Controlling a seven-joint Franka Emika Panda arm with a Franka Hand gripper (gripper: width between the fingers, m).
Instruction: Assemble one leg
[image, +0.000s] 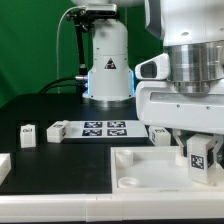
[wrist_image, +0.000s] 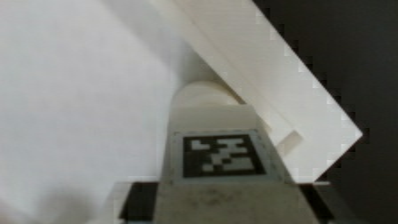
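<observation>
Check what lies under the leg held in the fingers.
The large white panel lies under the leg. In the wrist view the leg's own body covers its lower end, so whether it touches the panel cannot be seen.

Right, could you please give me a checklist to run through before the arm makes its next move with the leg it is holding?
1. Grip: the two-finger gripper is shut on the small white stubby plastic leg with the square tag: ok.
2. Leg attitude: roughly upright in the exterior view, tag facing the camera: ok.
3. Leg over the large white square panel, near its corner on the exterior view's right: ok.
4. Leg lined up with a corner recess there: recess hidden: cannot tell.
5. Leg touching the panel: cannot tell.
6. At least three spare white legs are on the black table, apart from the panel: ok.
</observation>
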